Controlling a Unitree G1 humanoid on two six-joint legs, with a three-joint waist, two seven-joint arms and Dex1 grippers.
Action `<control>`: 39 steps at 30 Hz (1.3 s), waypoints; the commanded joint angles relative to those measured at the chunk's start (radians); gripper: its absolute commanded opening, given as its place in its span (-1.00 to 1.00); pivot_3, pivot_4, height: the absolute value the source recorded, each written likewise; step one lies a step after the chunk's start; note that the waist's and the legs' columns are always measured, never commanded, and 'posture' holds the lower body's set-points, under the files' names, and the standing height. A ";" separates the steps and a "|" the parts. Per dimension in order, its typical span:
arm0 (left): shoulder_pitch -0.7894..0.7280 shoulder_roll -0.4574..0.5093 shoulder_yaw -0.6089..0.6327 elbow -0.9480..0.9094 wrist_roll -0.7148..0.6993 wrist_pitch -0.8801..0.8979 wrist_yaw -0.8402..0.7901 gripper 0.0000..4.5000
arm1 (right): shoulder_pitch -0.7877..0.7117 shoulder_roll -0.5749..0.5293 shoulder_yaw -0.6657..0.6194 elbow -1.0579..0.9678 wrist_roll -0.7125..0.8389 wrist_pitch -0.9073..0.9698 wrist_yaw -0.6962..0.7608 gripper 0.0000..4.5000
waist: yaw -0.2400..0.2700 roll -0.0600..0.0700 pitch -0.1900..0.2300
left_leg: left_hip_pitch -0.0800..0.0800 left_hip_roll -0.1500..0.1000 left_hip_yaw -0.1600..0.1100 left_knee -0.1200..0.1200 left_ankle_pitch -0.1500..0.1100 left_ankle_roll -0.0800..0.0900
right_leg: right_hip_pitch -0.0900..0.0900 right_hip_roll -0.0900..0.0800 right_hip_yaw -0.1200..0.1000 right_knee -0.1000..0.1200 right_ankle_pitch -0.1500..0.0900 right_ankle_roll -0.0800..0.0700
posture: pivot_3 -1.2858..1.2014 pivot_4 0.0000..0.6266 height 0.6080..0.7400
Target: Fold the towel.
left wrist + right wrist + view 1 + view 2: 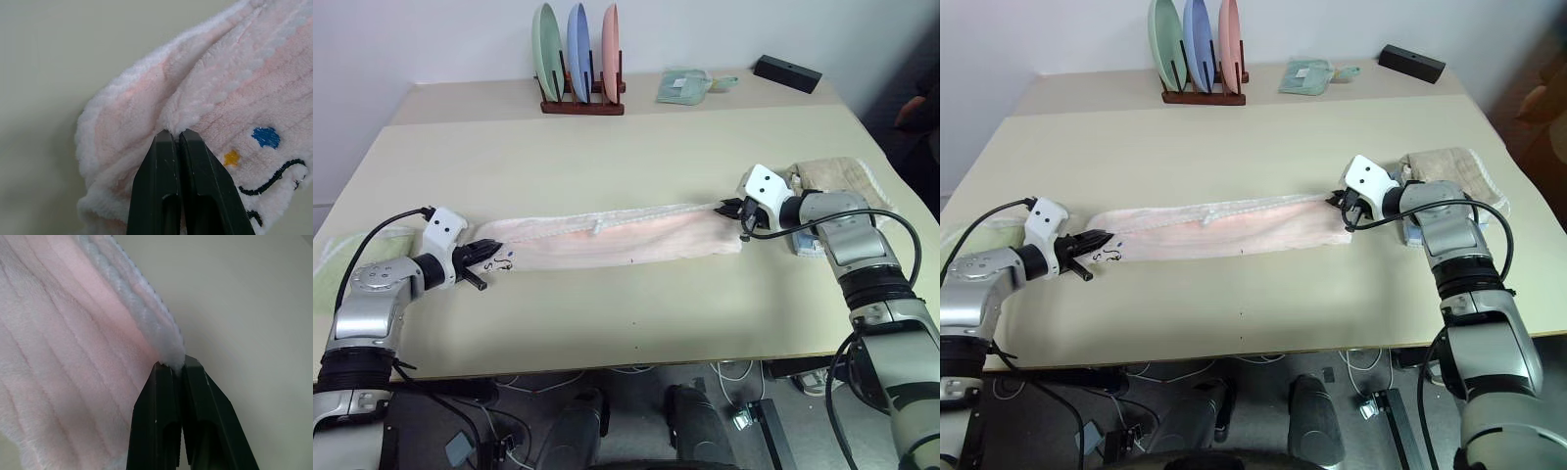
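Left eye view: pale pink towel (617, 238) stretched into a long narrow band across the middle of the beige worktop (607, 323), already folded lengthwise, whitish scalloped edge and small loop along the far side. Left gripper (487, 259) at the band's left end, black fingers (168, 191) closed on a pinch of plush pile just beside a printed face with a blue and a yellow mark. Right gripper (732, 208) at the band's right end, fingers (168, 421) likewise clamped on the scalloped corner. Both ends held, towel lying flat between them, not lifted clear.

Judged about halfway: first lengthwise fold done, crosswise folds still to do, probably by bringing one end over to the other.

Elsewhere on the worktop: beige waffle towel (837, 178) behind the right arm, light green cloth (325, 262) at the left edge, rack of three plates (578, 59) at the back, small teal item (685, 86) and black box (787, 72) near the far right.
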 commanded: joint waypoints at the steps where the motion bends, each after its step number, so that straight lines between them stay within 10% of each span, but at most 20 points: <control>1: 0.000 -0.008 0.046 0.000 -0.026 0.010 0.012 -0.72 | -0.038 0.017 -0.035 0.007 0.020 0.003 -0.007 -0.72 | 0.000 0.000 0.000 | 0.000 0.000 0.000 0.000 0.000 0.000 | 0.000 0.000 0.000 0.000 0.000 0.000 | 0.03 -0.52 1.00; 8: -0.006 -0.023 0.090 0.031 0.005 -0.010 0.129 0.72 | -0.062 0.020 -0.043 0.060 -0.015 -0.038 -0.079 0.70 | -0.001 0.000 0.000 | 0.000 0.000 0.000 0.000 0.000 0.000 | 0.000 0.000 0.000 0.000 0.000 0.000 | 0.03 -0.52 1.00; 21: -0.043 -0.109 0.222 0.016 -0.059 0.017 0.324 0.74 | -0.005 -0.008 -0.107 -0.054 0.022 0.038 -0.173 0.82 | 0.000 0.000 0.000 | 0.000 0.000 -0.001 0.000 0.002 -0.003 | 0.000 0.000 0.000 0.000 0.001 0.000 | 0.03 -0.52 1.00; 32: 0.159 -0.111 0.339 -0.342 -0.142 0.042 0.344 0.75 | 0.413 -0.011 -0.428 -0.884 0.546 0.821 -0.197 0.98 | 0.005 0.000 0.000 | -0.001 0.001 -0.007 0.001 0.000 -0.001 | 0.000 0.001 0.001 0.000 0.001 0.000 | 0.03 -0.52 1.00; 39: 0.262 -0.155 0.082 -0.661 -0.160 0.052 0.222 0.75 | 0.578 0.220 -0.571 -1.075 0.758 1.179 -0.514 0.98 | 0.028 -0.002 -0.002 | 0.000 0.001 -0.005 0.002 0.000 -0.001 | 0.003 0.001 0.001 -0.001 0.002 -0.001 | 0.03 -0.52 1.00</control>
